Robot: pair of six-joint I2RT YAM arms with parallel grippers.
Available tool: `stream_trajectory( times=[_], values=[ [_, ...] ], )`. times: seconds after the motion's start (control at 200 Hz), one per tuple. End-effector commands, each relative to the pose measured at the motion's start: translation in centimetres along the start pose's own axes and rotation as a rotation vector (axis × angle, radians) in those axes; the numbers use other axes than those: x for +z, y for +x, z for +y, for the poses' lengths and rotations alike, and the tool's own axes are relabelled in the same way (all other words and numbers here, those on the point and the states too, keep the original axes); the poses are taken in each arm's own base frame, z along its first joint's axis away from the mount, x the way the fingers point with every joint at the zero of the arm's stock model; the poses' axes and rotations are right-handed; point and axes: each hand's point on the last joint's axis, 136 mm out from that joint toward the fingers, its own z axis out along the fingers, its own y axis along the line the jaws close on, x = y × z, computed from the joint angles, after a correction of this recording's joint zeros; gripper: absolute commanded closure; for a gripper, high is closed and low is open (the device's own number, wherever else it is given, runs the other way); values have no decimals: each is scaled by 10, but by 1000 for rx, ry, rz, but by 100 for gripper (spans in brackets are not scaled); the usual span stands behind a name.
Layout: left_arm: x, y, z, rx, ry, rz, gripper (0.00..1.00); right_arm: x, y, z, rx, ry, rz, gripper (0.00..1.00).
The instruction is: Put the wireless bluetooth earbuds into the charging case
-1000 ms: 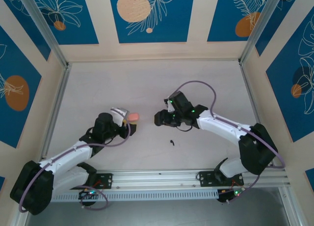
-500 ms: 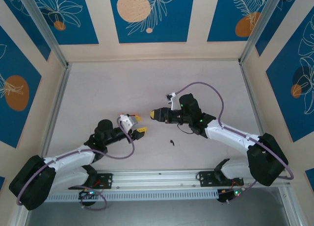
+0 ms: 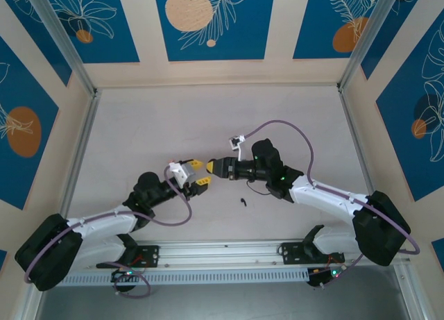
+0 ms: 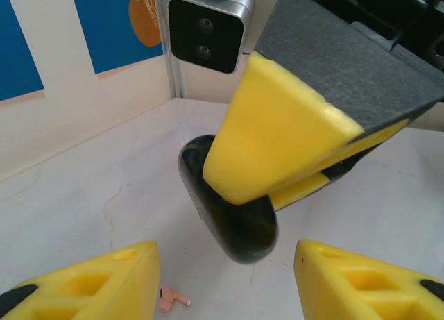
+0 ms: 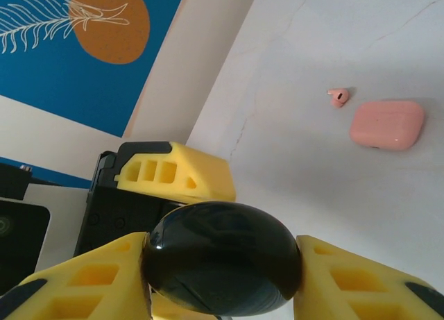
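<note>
My right gripper (image 3: 215, 168) is shut on the glossy black charging case (image 5: 222, 257), held off the table and pointed left. My left gripper (image 3: 200, 174) faces it with its jaws open and nothing between them. In the left wrist view the case (image 4: 232, 223) hangs just beyond my left gripper (image 4: 225, 282), clamped by the right gripper's yellow fingers (image 4: 277, 139). A pale pink earbud (image 4: 172, 299) lies on the table below, and this pink earbud (image 5: 338, 96) rests beside a pink box (image 5: 387, 124). A tiny black earbud (image 3: 243, 200) lies on the table nearer the arm bases.
The white tabletop (image 3: 208, 119) is walled by blue and cream panels, with metal posts at the back corners. A metal rail (image 3: 222, 250) runs along the near edge by the arm bases.
Both grippers have come together at the table's middle. The right one turned left with the black case in it. The left one rose away from the pink box and narrowed slightly.
</note>
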Motion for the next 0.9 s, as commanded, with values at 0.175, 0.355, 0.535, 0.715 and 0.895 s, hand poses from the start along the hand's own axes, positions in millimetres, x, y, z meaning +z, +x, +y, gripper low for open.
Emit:
stream_trajectory(
  times=[0.175,0.355,0.535,0.715,0.895],
  values=[
    [5,-11,-1,-43,-11,-69,47,3,2,11,8,-32,-25,54],
    [7,-13,4,-61,-39,-82,53,6,6,13,14,-41,-14,54],
    [6,-19,2,-77,-32,-101,55,11,10,10,22,-29,-7,54],
    [5,-21,3,-94,-43,-106,57,12,12,8,24,-22,-8,54],
    [3,-21,4,-112,-52,-91,72,12,13,6,24,-14,-5,54]
  ],
)
